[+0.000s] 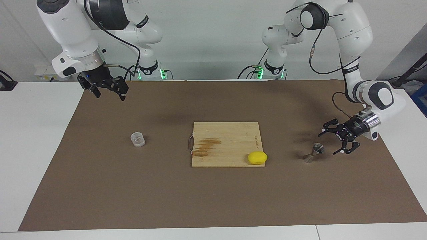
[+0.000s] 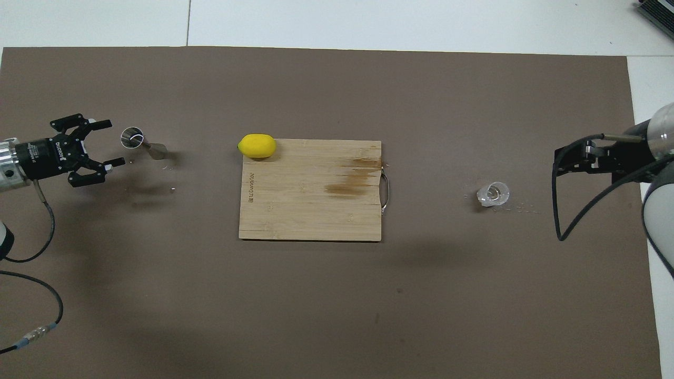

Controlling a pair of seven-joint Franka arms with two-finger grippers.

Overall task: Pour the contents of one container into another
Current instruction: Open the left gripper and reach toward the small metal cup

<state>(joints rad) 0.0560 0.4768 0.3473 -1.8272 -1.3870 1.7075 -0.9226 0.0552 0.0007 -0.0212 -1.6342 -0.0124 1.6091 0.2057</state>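
2 robot arms are counted, each ending in 1 gripper: the left gripper [image 1: 331, 140] [image 2: 108, 143] and the right gripper [image 1: 110, 94]. 1 clear cup [image 1: 137, 139] [image 2: 493, 195] and 1 steel jigger [image 1: 314, 152] [image 2: 142, 143] are seen on 1 brown mat [image 1: 100, 186] [image 2: 158, 295]. 1 wooden cutting board [image 1: 227, 143] [image 2: 310, 195] is counted, with 1 yellow lemon-like lump [image 1: 257, 157] [image 2: 257, 146] on it.

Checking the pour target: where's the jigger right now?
The jigger stands upright on the brown mat toward the left arm's end of the table, apart from the cutting board, just beside the open left gripper.
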